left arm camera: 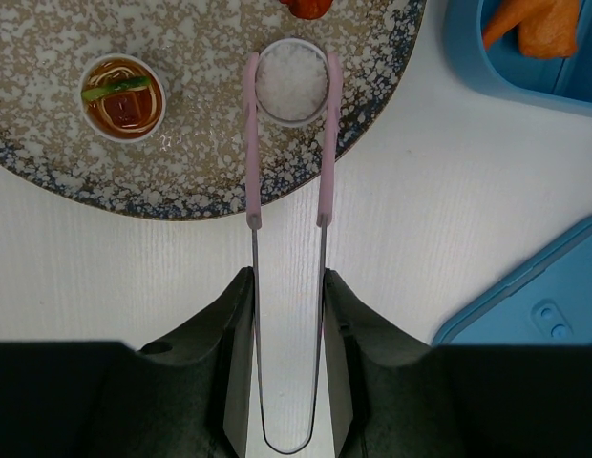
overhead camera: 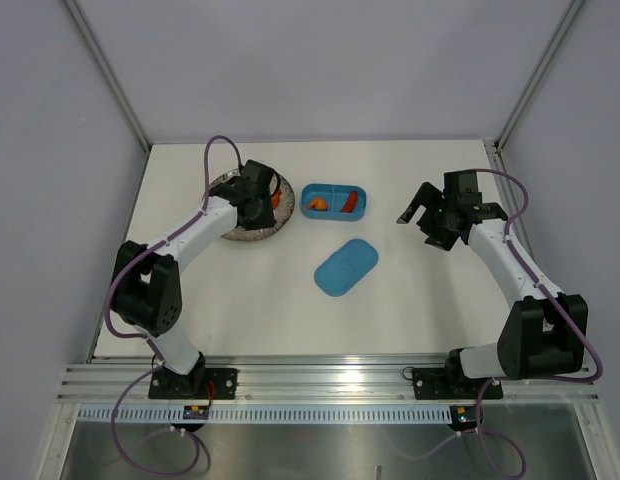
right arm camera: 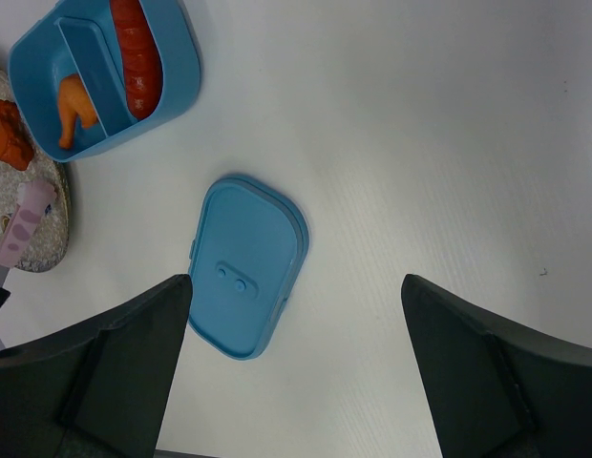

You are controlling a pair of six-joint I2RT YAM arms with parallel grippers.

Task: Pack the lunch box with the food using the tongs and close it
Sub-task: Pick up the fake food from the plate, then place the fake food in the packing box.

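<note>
My left gripper [left arm camera: 287,286] is clenched on the tongs [left arm camera: 250,143]. Their pink tips bracket the white cup [left arm camera: 292,81] on the speckled plate [left arm camera: 200,162], straight ahead of my fingers. The cup is round and smooth, so an uneven squeeze could squirt it sideways or tip it and spill the filling. My right gripper [right arm camera: 296,286] is spread wide and empty to the right of the lid [right arm camera: 248,267]. Its camera shows the lunch box [right arm camera: 181,91] ahead-left with both compartments occupied. Only the left wrist view shows the tips at the cup; overhead, my wrist hides it.

The left gripper [left arm camera: 288,286], its arm stretched forward, pinches the tongs [left arm camera: 251,143], while the right gripper [right arm camera: 296,284] hangs wide open.
</note>
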